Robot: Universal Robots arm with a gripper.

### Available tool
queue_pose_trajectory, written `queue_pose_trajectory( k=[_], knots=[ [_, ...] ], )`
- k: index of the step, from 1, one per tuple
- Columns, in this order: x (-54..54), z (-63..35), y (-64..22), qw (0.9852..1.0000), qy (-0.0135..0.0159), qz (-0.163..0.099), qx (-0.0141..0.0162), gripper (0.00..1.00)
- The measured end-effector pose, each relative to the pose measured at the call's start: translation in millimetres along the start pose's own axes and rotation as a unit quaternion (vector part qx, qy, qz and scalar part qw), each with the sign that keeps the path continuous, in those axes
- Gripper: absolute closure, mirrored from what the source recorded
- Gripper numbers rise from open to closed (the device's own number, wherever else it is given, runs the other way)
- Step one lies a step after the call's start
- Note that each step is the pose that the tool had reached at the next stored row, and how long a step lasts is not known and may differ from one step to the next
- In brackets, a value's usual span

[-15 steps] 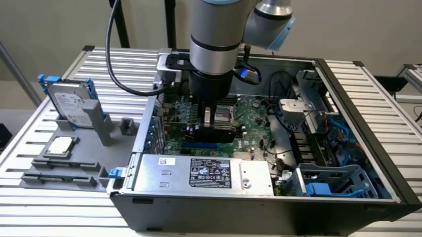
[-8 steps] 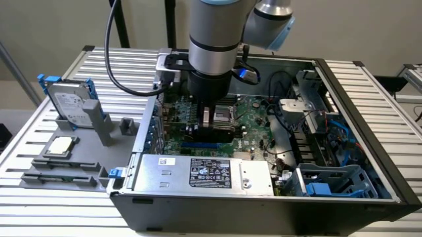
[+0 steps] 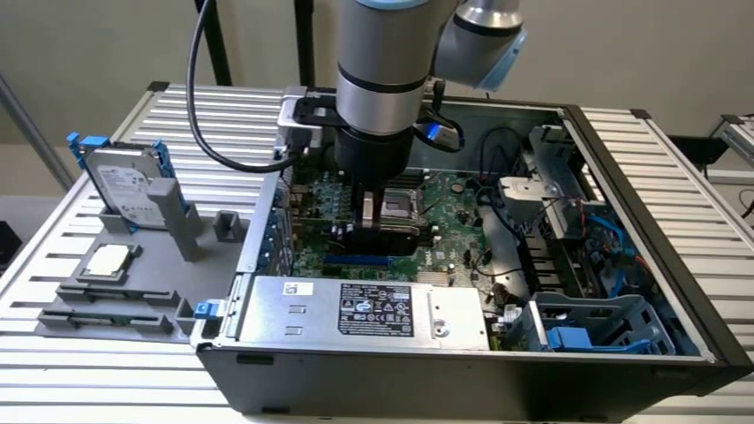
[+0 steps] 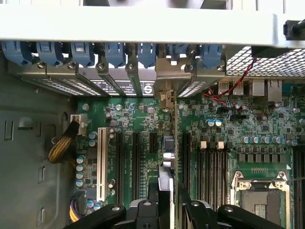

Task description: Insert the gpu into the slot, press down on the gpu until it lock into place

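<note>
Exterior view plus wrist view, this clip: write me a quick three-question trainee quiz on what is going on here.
1. True or false: the hand is shut on the gpu inside the open case.
2. Which stands outside the case, on the exterior view's left? A) hard drive B) silver power-supply box C) CPU socket
3. Fill in: the slot, just below the gpu in the exterior view, is ___ in colour.
Key: 1 true; 2 A; 3 blue.
</note>
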State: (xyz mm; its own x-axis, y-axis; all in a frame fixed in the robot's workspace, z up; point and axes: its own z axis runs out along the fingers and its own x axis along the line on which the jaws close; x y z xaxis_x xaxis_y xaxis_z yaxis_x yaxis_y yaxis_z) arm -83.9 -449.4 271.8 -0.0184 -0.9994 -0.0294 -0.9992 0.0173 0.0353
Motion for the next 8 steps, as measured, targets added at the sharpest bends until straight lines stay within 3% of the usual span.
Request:
queue_pose_trajectory(
  k=[8],
  knots=[
    [0.1, 1.5, 1.9, 1.0, -0.0001, 0.0, 0.0001, 0.74]
  ],
)
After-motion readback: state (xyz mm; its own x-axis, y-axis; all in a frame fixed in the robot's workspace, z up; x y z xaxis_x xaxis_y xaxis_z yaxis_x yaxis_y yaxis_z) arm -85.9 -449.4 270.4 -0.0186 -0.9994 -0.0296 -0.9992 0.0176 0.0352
